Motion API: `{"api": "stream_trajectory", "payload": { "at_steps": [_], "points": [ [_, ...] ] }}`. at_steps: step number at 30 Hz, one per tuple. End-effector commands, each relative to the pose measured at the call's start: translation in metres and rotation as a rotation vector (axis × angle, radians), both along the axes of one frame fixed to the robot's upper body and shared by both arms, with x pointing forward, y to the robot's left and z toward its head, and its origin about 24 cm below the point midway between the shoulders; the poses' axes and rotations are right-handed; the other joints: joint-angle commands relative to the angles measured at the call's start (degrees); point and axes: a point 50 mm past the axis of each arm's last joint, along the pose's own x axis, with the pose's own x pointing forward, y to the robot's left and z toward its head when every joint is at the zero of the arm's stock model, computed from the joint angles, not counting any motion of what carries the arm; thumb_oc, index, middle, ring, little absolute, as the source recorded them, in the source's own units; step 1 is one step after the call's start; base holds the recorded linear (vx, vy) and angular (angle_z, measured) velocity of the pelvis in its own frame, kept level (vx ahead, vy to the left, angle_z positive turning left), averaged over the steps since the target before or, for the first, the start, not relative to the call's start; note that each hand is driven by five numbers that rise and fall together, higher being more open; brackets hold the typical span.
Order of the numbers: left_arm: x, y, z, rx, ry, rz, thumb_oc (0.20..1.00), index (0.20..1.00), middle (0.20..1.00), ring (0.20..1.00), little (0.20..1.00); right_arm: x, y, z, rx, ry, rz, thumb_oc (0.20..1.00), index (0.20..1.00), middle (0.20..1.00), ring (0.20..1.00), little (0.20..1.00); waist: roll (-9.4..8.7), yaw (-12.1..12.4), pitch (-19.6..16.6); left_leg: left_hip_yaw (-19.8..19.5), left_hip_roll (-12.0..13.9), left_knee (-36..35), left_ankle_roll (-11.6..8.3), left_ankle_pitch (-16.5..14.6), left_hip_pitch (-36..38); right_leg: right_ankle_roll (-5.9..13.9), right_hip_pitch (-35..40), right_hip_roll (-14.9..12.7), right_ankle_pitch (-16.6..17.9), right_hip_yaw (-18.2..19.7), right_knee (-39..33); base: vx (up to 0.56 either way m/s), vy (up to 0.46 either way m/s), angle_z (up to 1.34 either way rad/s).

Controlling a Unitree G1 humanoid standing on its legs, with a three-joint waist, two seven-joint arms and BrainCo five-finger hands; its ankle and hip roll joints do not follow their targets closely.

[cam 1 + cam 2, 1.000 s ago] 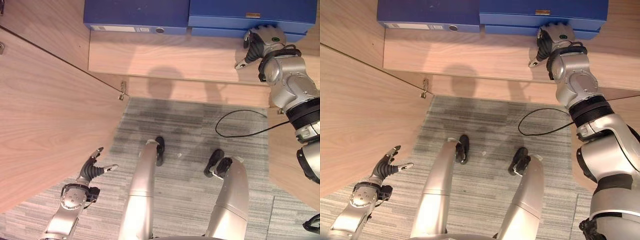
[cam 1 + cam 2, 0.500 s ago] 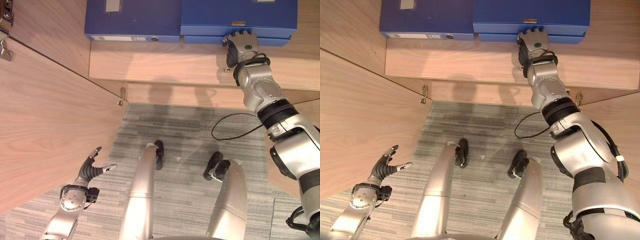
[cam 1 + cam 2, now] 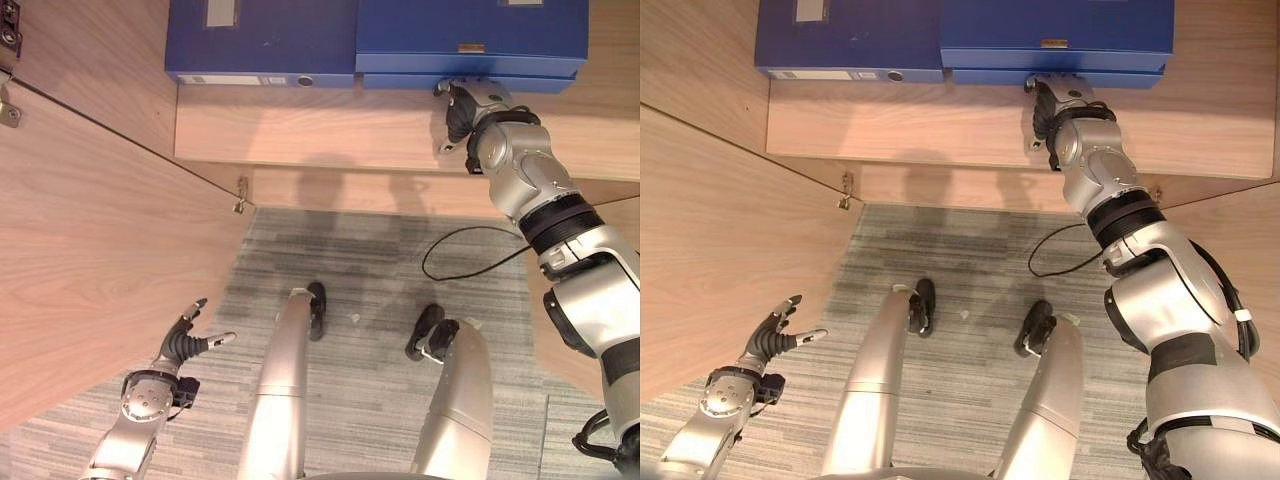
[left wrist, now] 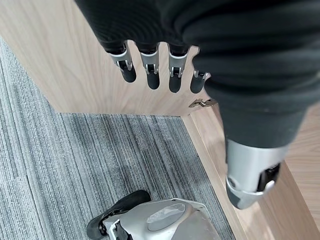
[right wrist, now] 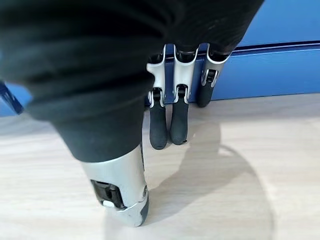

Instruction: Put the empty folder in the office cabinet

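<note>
The office cabinet (image 3: 400,130) stands open, its pale wooden shelf running across the top of the head views, with the open cabinet door (image 3: 90,250) swung out on the robot's left and grey striped carpet (image 3: 380,260) below the shelf edge. On the shelf lie blue folders: one folder with a white spine label (image 3: 262,45) on the left, and beside it, touching, a stack of two, the upper folder (image 3: 470,35) resting on a thinner one (image 3: 470,80) whose front edge shows beneath it. The pictures do not tell which of these is the empty one, though the stack under the right arm is the likely candidate, so the task's thing is judged to be already inside the cabinet, lying flat at the back of the shelf. The right hand (image 3: 463,100) reaches over the shelf just in front of that stack; in its wrist view the fingers (image 5: 172,115) hang loosely bent with their dark tips down near the shelf board and close to the lower folder's edge, the thumb apart, nothing held between them (whether any tip actually touches the blue edge is hard to tell). The left hand (image 3: 185,340) hovers low beside the open door, fingers spread and empty. The step in hand looks like the finish of the placing: a last nudge or the letting go. The next move calls for drawing the right hand straight back off the shelf without dragging the stack forward.
</note>
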Motion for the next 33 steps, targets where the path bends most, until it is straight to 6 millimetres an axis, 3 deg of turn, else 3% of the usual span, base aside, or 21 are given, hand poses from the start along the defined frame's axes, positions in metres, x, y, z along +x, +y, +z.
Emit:
{"api": "stream_trajectory", "payload": {
  "at_steps": [1, 10, 20, 27, 33],
  "points": [
    [0.002, 0.003, 0.012, 0.006, -0.046, 0.001, 1.000, 1.000, 1.000, 1.000, 1.000, -0.004, 0.008, -0.113, -0.015, 0.423, 0.014, 1.000, 1.000, 1.000, 1.000, 1.000, -0.12, 1.65, 3.08, -1.53, -3.01, -8.89, 1.18, 5.12, -4.30, -3.15, 0.61, -0.18, -3.46, -4.07, 0.62, 0.00, 0.000, 0.00],
    [0.006, 0.003, 0.010, 0.005, -0.021, -0.009, 1.000, 1.000, 1.000, 1.000, 1.000, -0.006, 0.007, -0.109, 0.015, 0.429, 0.020, 1.000, 1.000, 1.000, 1.000, 1.000, -0.29, 1.45, 2.78, -1.01, -3.12, -12.83, 1.19, 6.41, -1.36, -2.88, 3.62, 0.02, -1.92, -4.63, -2.95, 0.00, 0.000, 0.00],
    [0.005, 0.012, 0.003, 0.043, 0.039, -0.032, 1.000, 1.000, 1.000, 1.000, 1.000, -0.008, 0.005, -0.092, 0.011, 0.382, 0.060, 1.000, 1.000, 1.000, 1.000, 1.000, -0.62, 1.28, 2.96, -0.69, -2.80, -23.75, 0.81, 10.04, 9.23, -1.58, 13.98, 1.22, 1.63, -6.73, -12.41, -0.02, -0.011, -0.01],
    [0.000, 0.002, -0.009, 0.017, 0.123, -0.128, 1.000, 1.000, 1.000, 1.000, 1.000, -0.010, 0.003, -0.112, 0.003, 0.459, 0.055, 1.000, 1.000, 1.000, 1.000, 1.000, -1.09, 0.90, 2.91, -1.20, -3.23, -33.10, 0.64, 13.19, 20.49, -0.34, 25.11, 3.80, 3.94, -9.43, -20.73, 0.00, -0.026, -0.03],
    [-0.004, -0.008, -0.027, -0.020, 0.209, -0.185, 1.000, 1.000, 1.000, 1.000, 1.000, -0.017, 0.010, -0.137, 0.166, 0.532, 0.111, 1.000, 1.000, 1.000, 1.000, 1.000, -1.91, 0.05, 2.75, -2.88, -3.38, -39.67, 0.26, 15.21, 32.03, -0.25, 37.69, 6.51, 5.07, -10.65, -28.68, 0.03, -0.049, -0.04]
  ]
}}
